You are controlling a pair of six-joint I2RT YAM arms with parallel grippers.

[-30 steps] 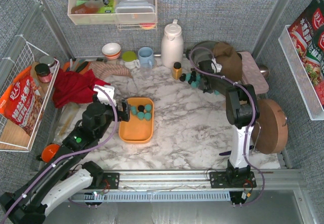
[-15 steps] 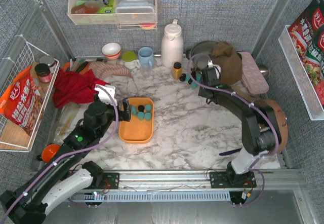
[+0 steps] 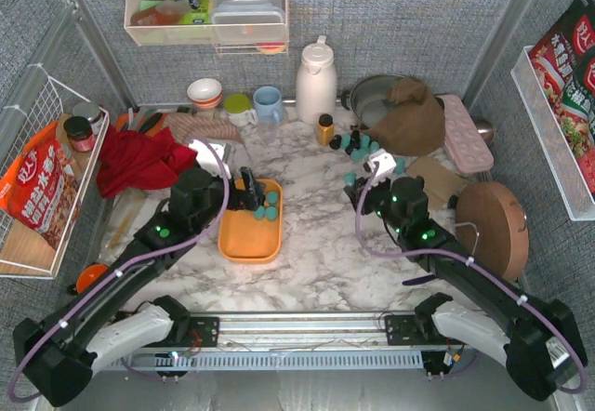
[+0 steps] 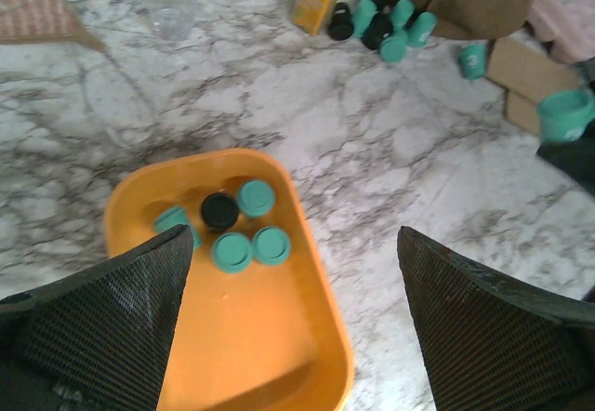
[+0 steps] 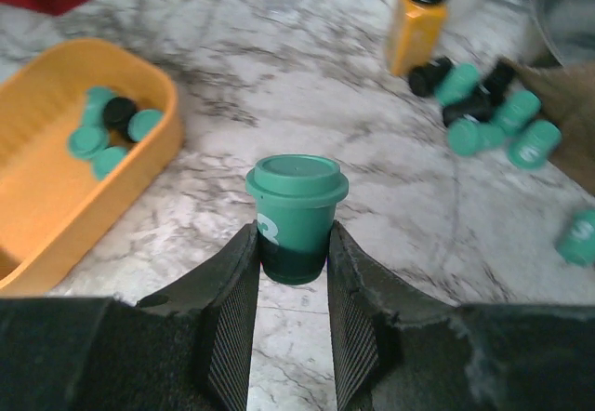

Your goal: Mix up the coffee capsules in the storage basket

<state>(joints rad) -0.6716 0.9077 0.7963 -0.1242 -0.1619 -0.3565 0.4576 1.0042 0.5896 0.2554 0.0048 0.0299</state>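
Five capsules (image 4: 231, 251) huddle at the far end of the basket (image 4: 251, 337), right beneath the left tool (image 3: 249, 188), which hangs wide open, likely poised to stir them. The right tool (image 5: 290, 244) pinches a teal capsule (image 5: 296, 197) upright, rim up, probably bound for the basket ahead to its left. Loose pods (image 5: 483, 104) lie ahead to its right by a bottle (image 5: 418, 20). The bench (image 5: 307, 104) is white marble, walled by grey fabric panels (image 3: 390, 20).

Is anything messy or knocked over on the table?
Yes. A bunch of coffee capsules lie scattered on the marble beside the amber bottle, several tipped on their sides, and one teal capsule lies off alone. Only five sit in the storage basket.
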